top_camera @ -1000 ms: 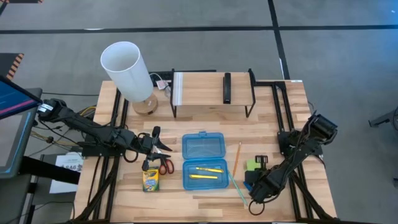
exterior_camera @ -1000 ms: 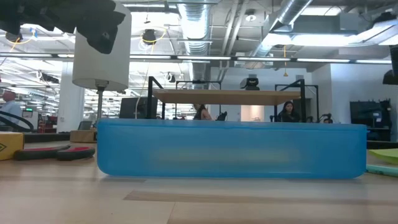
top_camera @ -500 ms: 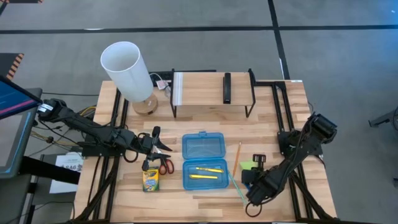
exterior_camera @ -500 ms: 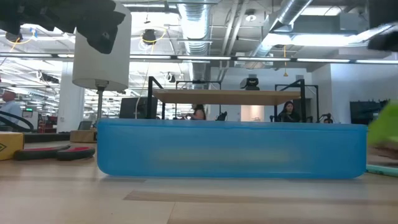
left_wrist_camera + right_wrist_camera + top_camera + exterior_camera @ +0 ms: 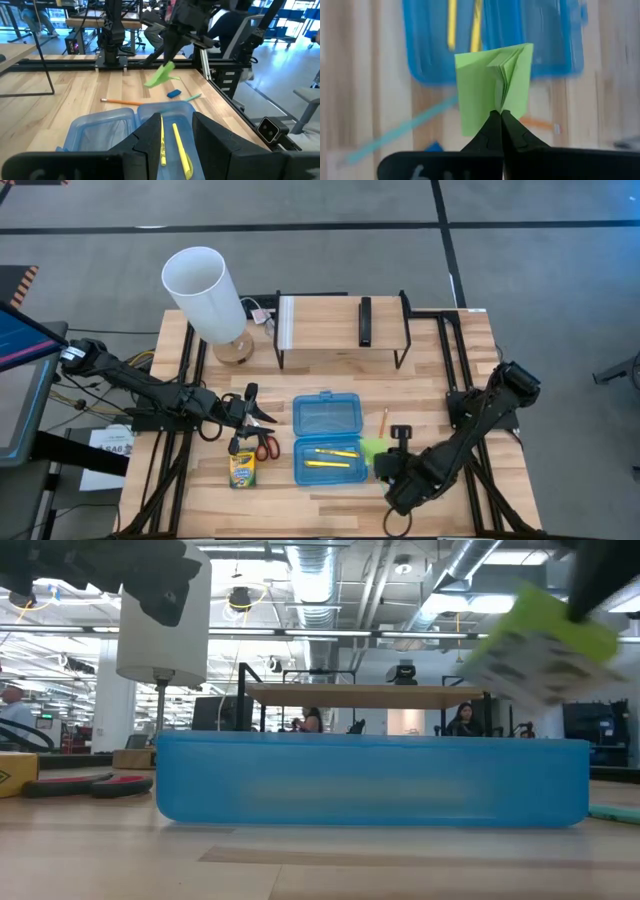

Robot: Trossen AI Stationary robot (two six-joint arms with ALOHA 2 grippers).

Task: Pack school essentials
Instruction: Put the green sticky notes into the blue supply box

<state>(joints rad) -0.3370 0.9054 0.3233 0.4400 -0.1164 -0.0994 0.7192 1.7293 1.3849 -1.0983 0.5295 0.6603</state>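
Observation:
My right gripper (image 5: 386, 450) is shut on the lime sticky-note pad (image 5: 372, 448), in the air just right of the open translucent blue case (image 5: 327, 438). Two yellow markers (image 5: 330, 457) lie in the case's near half. The orange pencil (image 5: 383, 420), the teal pen (image 5: 192, 96) and the small blue eraser (image 5: 173, 93) lie flat on the table right of the case. My left gripper (image 5: 250, 415) is open and empty left of the case, above the red-handled scissors (image 5: 265, 448) and the crayon box (image 5: 242, 470). My right gripper pinches the pad at one edge (image 5: 499, 109) between its two fingertips (image 5: 490, 131), taking several sheets. The fingers slant down from the table's near right. The pad (image 5: 540, 645) is lifted clear and tilted, and its free sheets fan apart beyond the fingers.
A lamp with a white shade (image 5: 205, 290) stands at the far left. A black-framed wooden shelf (image 5: 340, 330) at the far middle carries a black bar-shaped device (image 5: 365, 320). People show in the room behind the table.
My right gripper has lifted the sticky-note pad off the table and carried it up and toward the table's left, to beside the blue case. The pad now hangs tilted and clear of the table. The eraser, pen and pencil have stayed in place.

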